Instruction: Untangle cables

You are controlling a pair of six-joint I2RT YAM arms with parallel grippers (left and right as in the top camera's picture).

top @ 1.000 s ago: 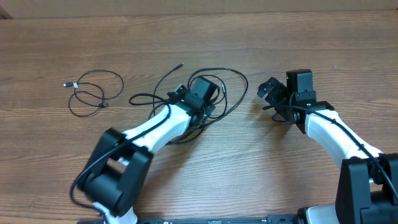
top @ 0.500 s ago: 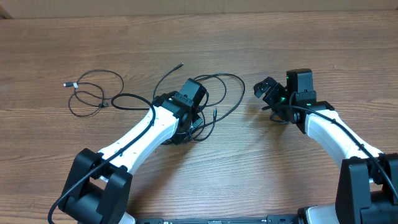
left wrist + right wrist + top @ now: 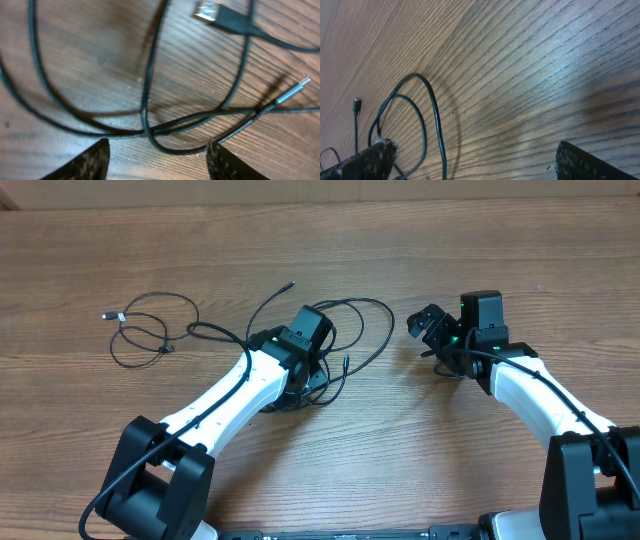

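The wooden table (image 3: 330,240) fills the overhead view. The left gripper (image 3: 156,159) hangs over the centre tangle, jaws apart with nothing pinched. The right gripper (image 3: 470,167), right of centre, stands wide open and empty. The tangled cables (image 3: 145,95) are thin black cords crossing in loose loops. A separate looped cable (image 3: 163,348) lies at the upper left. A silver plug (image 3: 207,10) and a slim silver tip (image 3: 295,87) lie on the wood.

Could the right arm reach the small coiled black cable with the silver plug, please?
Probably not: the small coiled black cable lies far left, with the white left arm and the tangled black cables in between.
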